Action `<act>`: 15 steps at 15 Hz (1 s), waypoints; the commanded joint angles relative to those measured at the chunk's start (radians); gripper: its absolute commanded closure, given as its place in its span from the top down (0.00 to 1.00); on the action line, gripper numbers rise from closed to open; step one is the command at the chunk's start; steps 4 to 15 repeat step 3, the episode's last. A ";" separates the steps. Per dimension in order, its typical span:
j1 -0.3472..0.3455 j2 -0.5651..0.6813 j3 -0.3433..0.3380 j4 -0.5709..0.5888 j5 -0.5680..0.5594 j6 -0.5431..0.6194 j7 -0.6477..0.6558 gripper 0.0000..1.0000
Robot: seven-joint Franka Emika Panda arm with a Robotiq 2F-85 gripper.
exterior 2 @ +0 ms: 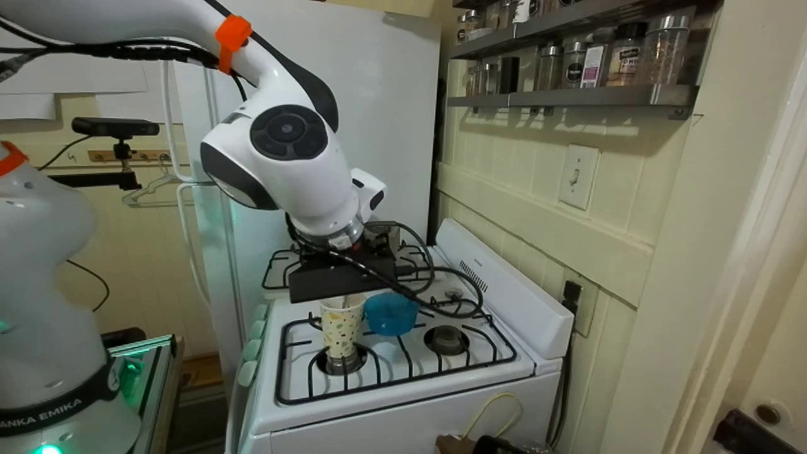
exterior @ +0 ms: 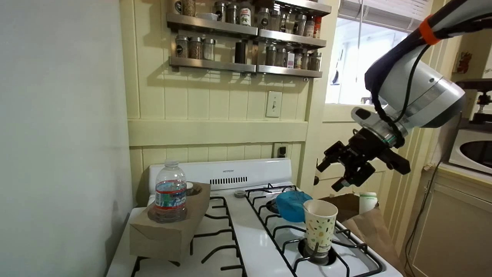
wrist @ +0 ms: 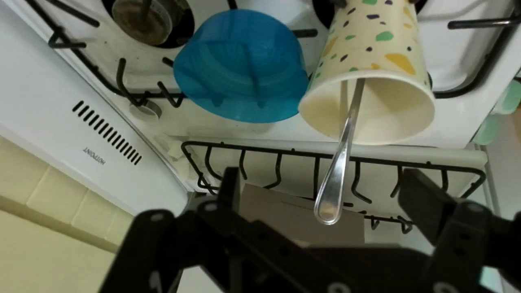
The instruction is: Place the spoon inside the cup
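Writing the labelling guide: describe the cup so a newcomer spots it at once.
On the white stove, find the blue bowl. Right beside it stands the cup, tall, tapered and cream-white. Unlike the bowl, it has multicoloured flecks and a metal spoon sticking out.

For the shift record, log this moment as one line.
gripper: open, holding nothing | spoon: inside cup, partly sticking out | cup: upright on stove | blue bowl: beside cup | task: looks done
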 commanded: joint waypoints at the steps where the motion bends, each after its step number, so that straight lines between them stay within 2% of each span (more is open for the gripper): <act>1: 0.019 -0.111 -0.009 -0.026 -0.089 -0.023 -0.076 1.00; 2: 0.024 -0.047 -0.016 -0.001 -0.057 -0.001 -0.023 1.00; 15: 0.027 -0.061 -0.018 -0.001 -0.060 -0.001 -0.022 1.00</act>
